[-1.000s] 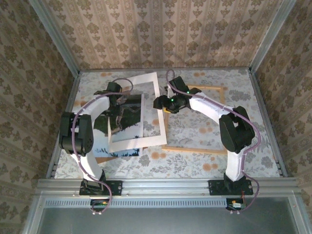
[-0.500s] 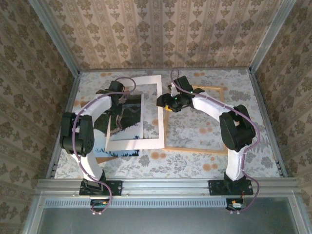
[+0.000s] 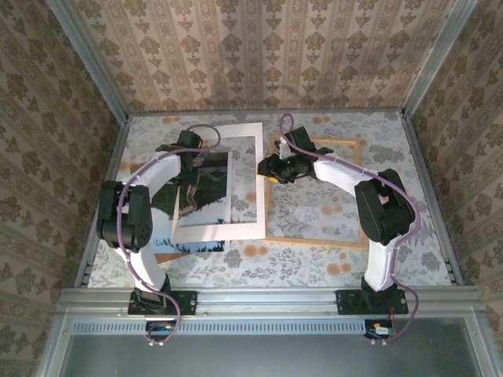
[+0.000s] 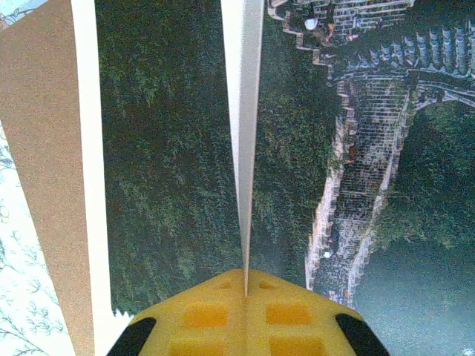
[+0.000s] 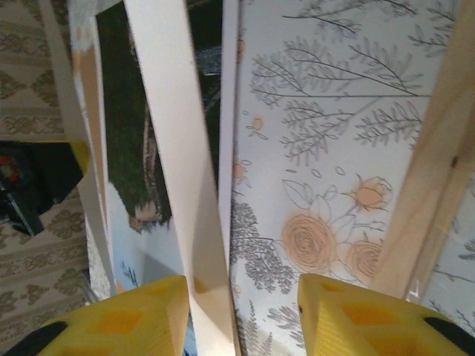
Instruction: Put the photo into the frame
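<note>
1. Top external view: a large rectangular frame of thin light wood [image 3: 338, 141] lies flat on the floral-patterned table [image 3: 409, 157], and I can see the tablecloth through its opening.
2. Just left of the frame lies the photo, a big print of a dark green hill with a winding stone wall [image 3: 206, 188]. It is outside the frame, and no part of it is inside the moulding.
3. A white card mount with a rectangular opening [image 3: 256, 181] sits over the photo. Its right strip runs close along the frame's left rail.
4. A plain brown board [image 3: 169, 256] peeks out from under the photo, on the side away from the frame.
5. From the left wrist, the left tool [image 4: 245, 285] has its yellow fingers pressed together on the thin edge of the mount. The mount rises edge-on above the print.
6. From the right wrist, the right tool [image 5: 239, 285] stands spread at the frame's left side. A strip of the mount passes between its fingers, close against one of them. The wooden moulding runs past outside the other finger.
</note>
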You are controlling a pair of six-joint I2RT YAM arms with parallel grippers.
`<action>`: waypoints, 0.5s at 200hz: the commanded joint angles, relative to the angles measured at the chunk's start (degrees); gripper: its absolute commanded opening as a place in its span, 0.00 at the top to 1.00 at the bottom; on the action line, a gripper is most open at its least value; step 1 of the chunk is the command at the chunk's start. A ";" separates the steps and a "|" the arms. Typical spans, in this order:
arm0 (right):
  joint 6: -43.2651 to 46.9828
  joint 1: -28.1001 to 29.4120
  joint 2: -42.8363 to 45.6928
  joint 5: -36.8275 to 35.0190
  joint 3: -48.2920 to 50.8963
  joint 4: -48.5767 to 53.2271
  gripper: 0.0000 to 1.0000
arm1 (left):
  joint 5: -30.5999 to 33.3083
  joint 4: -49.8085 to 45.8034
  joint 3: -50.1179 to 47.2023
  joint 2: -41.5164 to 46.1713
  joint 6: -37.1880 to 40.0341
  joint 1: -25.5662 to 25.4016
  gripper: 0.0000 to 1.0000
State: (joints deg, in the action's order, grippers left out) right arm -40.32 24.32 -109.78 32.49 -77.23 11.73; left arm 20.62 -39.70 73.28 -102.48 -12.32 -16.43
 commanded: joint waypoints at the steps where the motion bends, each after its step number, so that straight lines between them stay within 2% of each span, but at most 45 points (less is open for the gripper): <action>1: -2.88 0.21 0.09 3.90 1.09 -5.29 0.63 | -0.56 -0.86 1.43 0.61 0.26 -0.40 1.00; 100: -6.94 -0.06 3.43 4.95 6.30 -11.63 0.92 | -0.49 -0.82 1.78 -0.68 -0.24 -0.45 1.00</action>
State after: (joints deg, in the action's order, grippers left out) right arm -45.95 24.32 -109.75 36.49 -72.20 2.52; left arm 20.58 -39.70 73.30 -102.48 -12.34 -16.47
